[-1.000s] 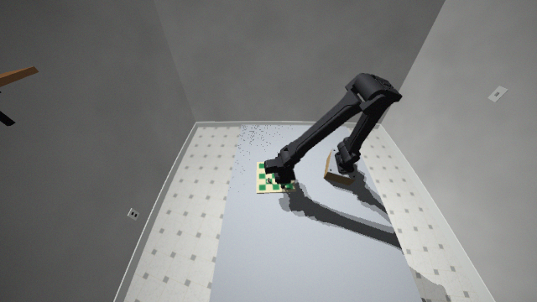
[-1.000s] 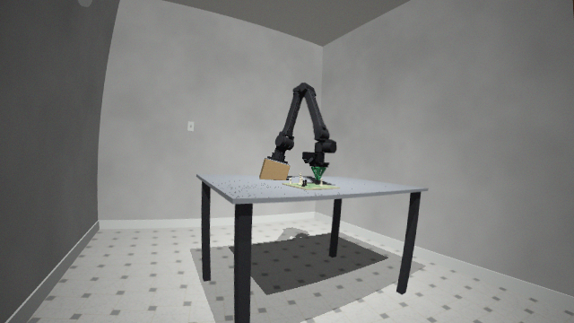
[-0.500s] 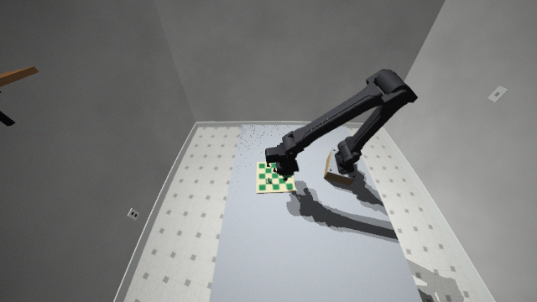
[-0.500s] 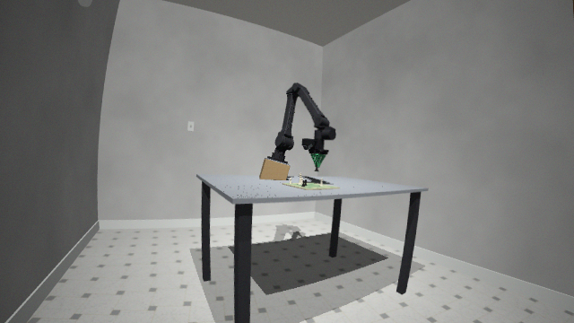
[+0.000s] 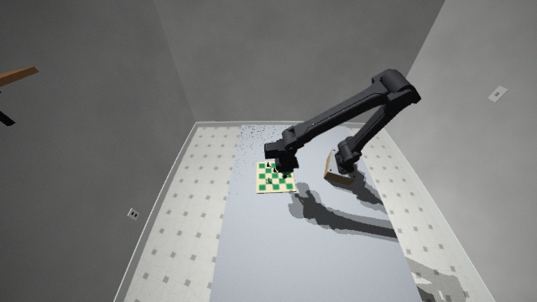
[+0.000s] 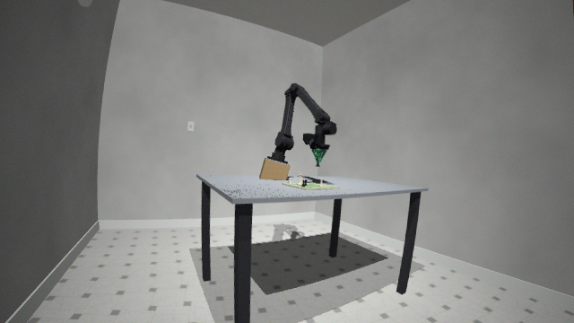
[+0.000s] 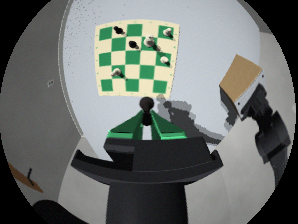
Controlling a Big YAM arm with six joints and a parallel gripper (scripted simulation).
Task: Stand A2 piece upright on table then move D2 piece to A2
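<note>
My gripper is shut on a small black chess piece and holds it high above the board. The green and cream chessboard lies flat on the grey table. Several black and white pieces stand on it; the wrist view shows black ones and white ones. In the top view the arm hides the board's far right corner. The edge letters are too small to read.
A tan box stands at the arm's base, right of the board. Dark specks dot the table's far end. Tiled floor surrounds the table.
</note>
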